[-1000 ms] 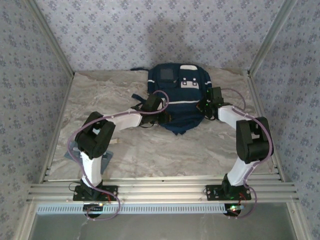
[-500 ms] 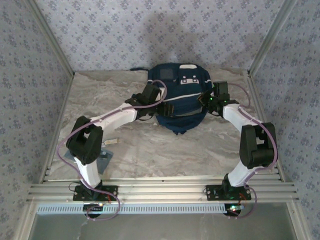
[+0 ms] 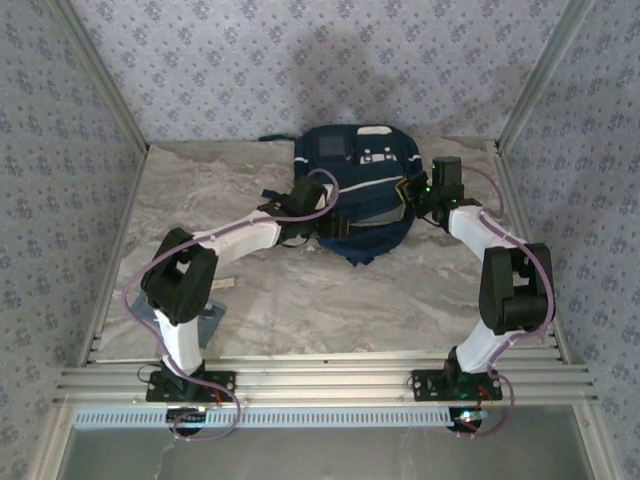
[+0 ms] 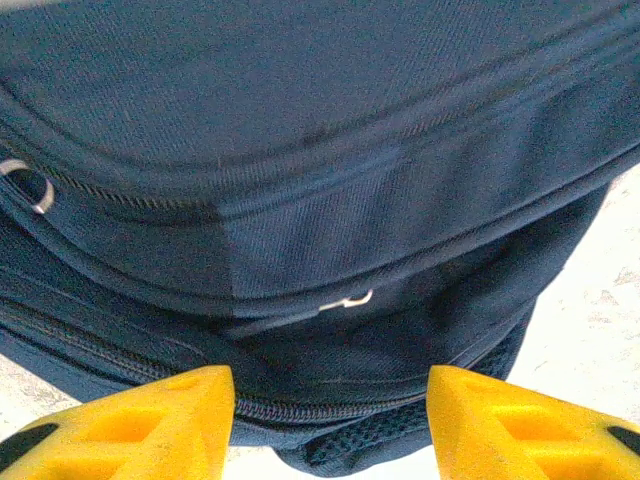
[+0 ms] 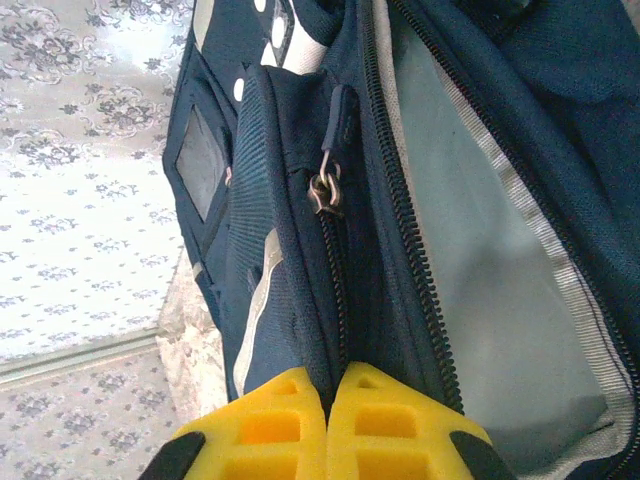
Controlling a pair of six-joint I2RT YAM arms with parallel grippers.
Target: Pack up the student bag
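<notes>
Jaws on the left stand released, their two yellow fingers [image 4: 130, 420] apart with navy fabric just ahead and nothing between them. The right jaws are clenched, their two yellow fingers [image 5: 270, 430] pressed together on a fold of fabric beside an open zip.

One student bag [image 3: 352, 168] lies at the far middle of the desk [image 3: 330, 300], close to the back wall, with one arm at each side. The overhead view gives one grey square panel [image 3: 333, 146] and two white patches on its front. The right wrist view gives one zip puller [image 5: 325, 190] and pale lining inside the open compartment, whose contents cannot be made out. The left wrist view gives one metal ring [image 4: 30, 185] at the frame's left edge and one small metal clip [image 4: 350, 298]; the picture is blurred.

One flat bluish thing [image 3: 215, 318] lies on the desk by the left arm's elbow, mostly hidden, too little showing to name.
</notes>
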